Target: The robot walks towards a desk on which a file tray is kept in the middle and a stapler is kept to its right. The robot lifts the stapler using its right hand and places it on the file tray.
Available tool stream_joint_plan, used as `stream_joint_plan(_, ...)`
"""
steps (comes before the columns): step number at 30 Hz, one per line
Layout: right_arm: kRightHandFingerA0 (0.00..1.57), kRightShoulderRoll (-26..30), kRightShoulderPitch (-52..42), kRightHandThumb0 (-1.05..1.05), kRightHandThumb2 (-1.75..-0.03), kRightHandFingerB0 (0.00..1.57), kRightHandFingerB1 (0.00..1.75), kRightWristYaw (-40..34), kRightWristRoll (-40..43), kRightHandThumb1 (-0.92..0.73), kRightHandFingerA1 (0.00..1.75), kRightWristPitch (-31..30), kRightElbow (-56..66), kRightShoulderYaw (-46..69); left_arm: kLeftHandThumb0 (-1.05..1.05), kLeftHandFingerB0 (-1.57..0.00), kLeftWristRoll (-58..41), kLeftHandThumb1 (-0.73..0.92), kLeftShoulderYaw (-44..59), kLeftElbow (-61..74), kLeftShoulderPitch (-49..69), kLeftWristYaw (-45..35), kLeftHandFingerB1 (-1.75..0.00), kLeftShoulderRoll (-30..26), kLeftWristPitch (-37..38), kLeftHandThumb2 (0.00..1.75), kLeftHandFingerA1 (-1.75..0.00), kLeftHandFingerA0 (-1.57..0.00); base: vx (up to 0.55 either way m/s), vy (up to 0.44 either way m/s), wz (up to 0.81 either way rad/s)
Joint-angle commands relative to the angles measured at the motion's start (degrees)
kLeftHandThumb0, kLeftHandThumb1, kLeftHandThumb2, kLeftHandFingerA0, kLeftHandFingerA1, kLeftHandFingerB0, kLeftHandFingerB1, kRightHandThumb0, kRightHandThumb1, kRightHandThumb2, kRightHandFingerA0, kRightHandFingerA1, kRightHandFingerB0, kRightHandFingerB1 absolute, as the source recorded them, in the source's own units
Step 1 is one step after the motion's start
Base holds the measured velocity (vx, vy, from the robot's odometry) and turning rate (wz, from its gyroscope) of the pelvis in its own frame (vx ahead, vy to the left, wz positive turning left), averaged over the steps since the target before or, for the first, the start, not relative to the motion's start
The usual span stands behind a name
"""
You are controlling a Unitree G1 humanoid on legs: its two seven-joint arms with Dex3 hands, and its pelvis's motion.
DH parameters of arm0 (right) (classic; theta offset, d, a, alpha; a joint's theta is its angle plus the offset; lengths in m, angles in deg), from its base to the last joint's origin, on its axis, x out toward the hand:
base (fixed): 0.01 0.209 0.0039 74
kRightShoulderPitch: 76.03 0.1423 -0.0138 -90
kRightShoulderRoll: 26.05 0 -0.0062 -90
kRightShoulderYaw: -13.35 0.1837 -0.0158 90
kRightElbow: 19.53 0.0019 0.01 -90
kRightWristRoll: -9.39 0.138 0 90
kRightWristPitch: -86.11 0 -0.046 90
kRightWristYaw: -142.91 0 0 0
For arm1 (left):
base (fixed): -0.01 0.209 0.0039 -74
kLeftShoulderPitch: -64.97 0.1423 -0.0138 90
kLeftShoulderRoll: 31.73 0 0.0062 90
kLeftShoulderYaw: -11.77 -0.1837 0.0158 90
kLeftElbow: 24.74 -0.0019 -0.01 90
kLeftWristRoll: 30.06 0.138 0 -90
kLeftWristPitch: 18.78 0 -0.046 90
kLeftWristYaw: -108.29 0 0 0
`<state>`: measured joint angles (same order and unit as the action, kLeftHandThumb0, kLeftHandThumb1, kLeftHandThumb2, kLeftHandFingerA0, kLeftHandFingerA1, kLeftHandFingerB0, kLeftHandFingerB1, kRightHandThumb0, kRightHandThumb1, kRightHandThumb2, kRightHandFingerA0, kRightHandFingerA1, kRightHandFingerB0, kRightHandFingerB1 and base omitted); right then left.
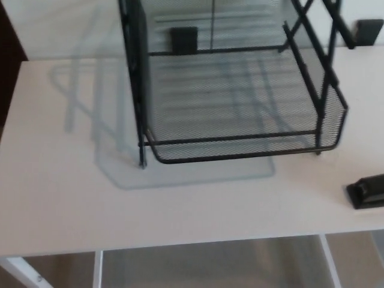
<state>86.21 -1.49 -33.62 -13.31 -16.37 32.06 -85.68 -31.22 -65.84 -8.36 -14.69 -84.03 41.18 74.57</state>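
A black wire-mesh file tray stands in the middle of the white desk, its front rim facing me and black upright posts rising out of the top of the picture. The black stapler lies on the desk to the right of the tray, near the front edge, cut off by the picture's right border. Neither of my hands shows in the head view.
Two small black blocks, one behind the tray and one at the back right, sit at the desk's far edge. The desk's front edge runs across the bottom, with white frame legs and floor below it. A dark object edges in at the far left.
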Motion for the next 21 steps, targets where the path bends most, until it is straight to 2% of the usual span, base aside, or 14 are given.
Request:
stream_joint_plan(1,0.47,0.5,0.3,-0.54,-0.90,0.27,0.46,0.1,-0.5,-0.56,0.62,-0.6,-0.1,0.1,-0.70,-0.31,-0.3,0.55,0.5,0.1,0.0,-0.1,-0.72,-0.6,0.3,1.18,-0.72,-0.30,0.00,0.000,0.00)
stream_joint_plan(5,0.47,0.5,0.1,-0.54,-0.90,0.27,0.46,0.1,-0.5,-0.56,0.62,-0.6,0.0,0.1,-0.74,-0.38,-0.1,0.53,0.5,-0.2,-0.1,0.8,-0.78,-0.4,0.4,1.16,-0.78,-0.38,0.03,-0.012,0.07)
stream_joint_plan(9,0.47,0.8,0.4,-0.54,-0.90,0.27,0.46,0.3,-0.6,-0.56,0.62,-0.7,0.1,0.0,-0.78,-0.37,-0.5,0.50,0.9,-0.5,-0.3,0.7,-0.77,-0.1,-0.3,1.18,-0.77,-0.36,0.02,-0.015,0.02)
stream_joint_plan(10,0.05,0.1,1.4,-0.38,-1.02,0.00,0.49,12.4,15.0,-0.43,0.53,6.8,-4.6,11.0,-0.81,-0.36,-0.1,0.64,0.7,-0.3,0.4,0.4,-0.81,-0.5,1.3,1.23,-0.82,-0.35,0.00,0.000,0.00)
stream_joint_plan(11,0.03,-0.2,0.3,-0.78,-0.94,0.09,0.42,11.2,15.3,-0.58,0.41,8.1,-3.6,12.2,-0.83,-0.30,-1.6,0.64,2.2,-0.2,0.2,-0.1,-0.81,-0.5,0.7,1.22,-0.82,-0.30,0.00,0.000,0.00)
stream_joint_plan(12,0.00,-0.1,-1.4,-0.73,-0.95,0.09,0.41,11.0,16.3,-0.58,0.36,8.9,-0.7,13.9,-0.83,-0.28,-1.7,0.66,2.4,-0.1,0.0,0.4,-0.81,-0.6,1.1,1.21,-0.84,-0.32,0.00,0.000,0.00)
stream_joint_plan(13,0.05,-0.7,-2.7,-0.66,-0.62,0.18,0.29,11.3,17.7,-0.73,0.28,7.1,2.2,16.0,-0.82,-0.21,-2.6,0.65,3.4,-0.2,-0.3,0.6,-0.77,-0.6,0.7,1.21,-0.94,-0.46,0.00,0.000,0.00)
stream_joint_plan(14,0.05,-1.1,-3.3,-0.66,-0.62,0.18,0.29,11.6,18.1,-0.73,0.28,6.3,3.5,17.0,-0.82,-0.21,-2.9,0.65,3.9,-0.2,-0.4,0.6,-0.77,-0.6,0.5,1.21,-0.94,-0.46,0.00,0.000,0.00)
stream_joint_plan(15,0.01,-1.3,-1.8,-0.70,-0.92,0.11,0.43,11.1,17.5,-0.56,0.36,7.4,0.7,17.0,-0.56,0.00,-2.6,0.67,3.7,-0.2,-0.6,0.5,-0.64,-0.9,0.4,1.34,-0.87,-0.41,0.00,0.000,0.00)
stream_joint_plan(16,0.01,-1.5,0.6,-0.72,-0.91,0.14,0.45,10.5,16.8,-0.55,0.32,9.4,-4.0,17.1,-0.55,0.00,-2.6,0.69,4.0,-0.1,-1.0,-0.1,-0.64,-1.3,0.1,1.35,-0.78,-0.25,0.00,0.000,0.00)
stream_joint_plan(18,0.01,-1.6,1.0,-0.72,-0.91,0.14,0.45,10.9,16.7,-0.55,0.32,10.3,-4.8,17.9,-0.55,0.00,-3.2,0.69,4.9,-0.1,-1.2,-1.1,-0.64,-1.5,-0.3,1.35,-0.78,-0.25,0.00,0.000,0.00)
stream_joint_plan(19,0.00,-1.6,0.2,-0.71,-0.92,0.13,0.44,11.4,17.0,-0.55,0.34,9.8,-3.3,18.5,-0.56,0.00,-3.0,0.70,5.0,-0.1,-1.3,-1.1,-0.64,-1.5,-0.2,1.36,-0.87,-0.42,0.00,0.000,0.00)
stream_joint_plan(20,0.06,-2.2,-0.6,-0.38,-1.01,0.00,0.50,13.7,20.1,-0.43,0.54,8.7,-1.7,21.4,-0.58,0.00,-3.0,0.69,5.2,0.1,-1.3,-1.1,-0.66,-1.6,-0.2,1.36,-0.83,-0.35,0.00,0.000,0.00)
stream_joint_plan(21,0.06,-3.1,0.0,-0.38,-1.01,0.00,0.50,16.0,23.4,-0.43,0.54,8.3,-2.5,24.1,-0.58,0.00,-3.3,0.69,5.6,0.2,-1.4,-1.3,-0.66,-1.6,-0.3,1.36,-0.83,-0.35,0.00,0.000,0.00)
